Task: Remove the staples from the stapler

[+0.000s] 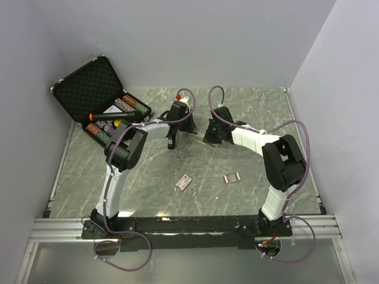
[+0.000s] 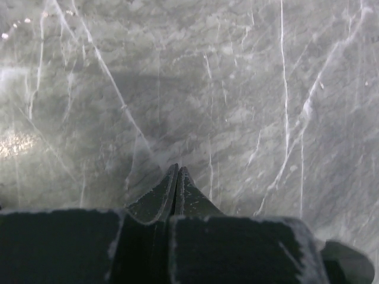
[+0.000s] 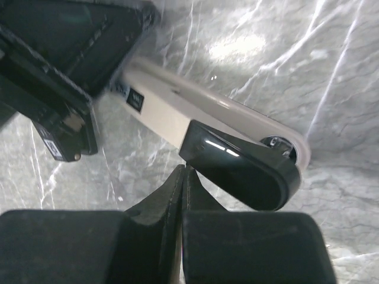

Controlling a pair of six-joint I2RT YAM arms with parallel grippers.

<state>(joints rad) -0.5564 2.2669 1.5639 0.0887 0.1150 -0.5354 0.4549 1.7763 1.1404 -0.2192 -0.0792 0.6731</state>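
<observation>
The stapler has a cream body and a glossy black end. It lies on the marble table just in front of my right gripper. That gripper is shut, with its tips right against the black end and nothing held between them. My left gripper is also shut and empty, and only bare marble shows below it. In the top view both grippers, left and right, meet at the back middle of the table, and the stapler is mostly hidden between them. No staples are visible.
An open black case with small items stands at the back left. Two small flat packs lie on the marble nearer the arm bases. Part of the left arm's wrist fills the upper left of the right wrist view. Grey walls enclose the table.
</observation>
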